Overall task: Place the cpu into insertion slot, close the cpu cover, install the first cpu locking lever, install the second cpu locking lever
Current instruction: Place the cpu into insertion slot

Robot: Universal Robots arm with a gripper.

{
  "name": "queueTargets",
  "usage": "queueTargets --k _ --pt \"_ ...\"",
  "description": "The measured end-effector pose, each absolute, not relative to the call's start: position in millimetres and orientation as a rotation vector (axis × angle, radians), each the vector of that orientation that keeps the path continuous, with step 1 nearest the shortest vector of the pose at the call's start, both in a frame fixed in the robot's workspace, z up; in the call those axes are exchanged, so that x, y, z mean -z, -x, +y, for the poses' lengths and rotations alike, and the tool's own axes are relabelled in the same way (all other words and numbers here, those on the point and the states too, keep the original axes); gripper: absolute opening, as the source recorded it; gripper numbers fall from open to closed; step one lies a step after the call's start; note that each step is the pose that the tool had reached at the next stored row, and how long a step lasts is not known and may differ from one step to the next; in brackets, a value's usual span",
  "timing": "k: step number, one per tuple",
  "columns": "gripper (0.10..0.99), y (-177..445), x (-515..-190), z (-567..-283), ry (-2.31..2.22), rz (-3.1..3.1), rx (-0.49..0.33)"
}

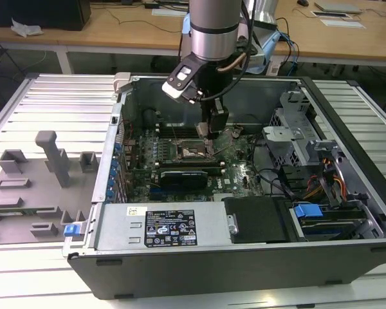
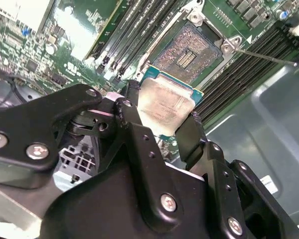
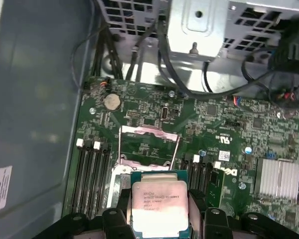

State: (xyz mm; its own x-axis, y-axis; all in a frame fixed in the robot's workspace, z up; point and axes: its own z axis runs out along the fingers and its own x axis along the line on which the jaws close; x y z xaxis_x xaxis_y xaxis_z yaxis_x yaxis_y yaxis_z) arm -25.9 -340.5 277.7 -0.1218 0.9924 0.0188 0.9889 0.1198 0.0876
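Gripper point(image 1: 209, 134) low over the insertion slot point(image 1: 193, 150) inside an open computer case point(image 1: 244, 269).

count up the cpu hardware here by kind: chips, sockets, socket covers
cpu: 1
insertion slot: 1, with no chip in it
cpu cover: 1, raised open
total: 3

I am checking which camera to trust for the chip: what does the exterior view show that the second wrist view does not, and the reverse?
Exterior view: the open computer case around the board, and a grey tray at the exterior view's left. Second wrist view: the cpu clamped in the gripper, not yet seated, and the bare contacts of the insertion slot. Both: the green motherboard and the gripper near the slot.
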Motion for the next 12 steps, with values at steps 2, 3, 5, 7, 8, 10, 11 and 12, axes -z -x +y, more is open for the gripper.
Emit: queueTargets --k 2,3,5,7,8,10,11,12 --pt "0.541 25.9 -276.9 -340.5 -2.086 2.286 -0.120" --pt "0.541 25.9 -276.5 -340.5 -2.103 2.269 -0.120" --pt "0.541 25.9 -275.4 -340.5 -2.144 2.228 -0.118" --pt "0.541 25.9 -274.1 -340.5 -2.196 2.175 -0.116" --pt "0.541 25.9 -273.1 -340.5 -2.225 2.143 -0.115" --pt "0.541 26.1 -270.1 -340.5 -2.274 2.089 -0.113" --pt "0.541 27.0 -266.7 -340.2 -2.277 2.085 -0.113" --pt "0.541 28.3 -263.4 -339.9 -2.277 2.085 -0.113"
